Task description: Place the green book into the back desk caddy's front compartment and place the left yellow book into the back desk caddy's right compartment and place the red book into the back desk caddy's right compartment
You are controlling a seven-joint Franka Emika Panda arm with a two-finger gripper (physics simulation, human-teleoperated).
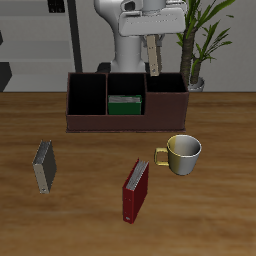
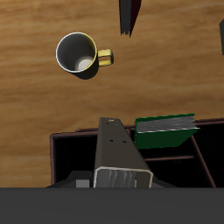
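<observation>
The pincer grips the left yellow book upright over the back desk caddy, above its right compartment. Green book sits in the front compartment; red book stands on the worktop near the mug.

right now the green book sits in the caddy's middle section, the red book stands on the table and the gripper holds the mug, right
Not quite: the gripper holds a grey-tan book above the caddy, not the mug, which stands on the table, as the exterior view shows. The green book and red book are as you say.

Mug upright on table; grey book; plant at back.
</observation>
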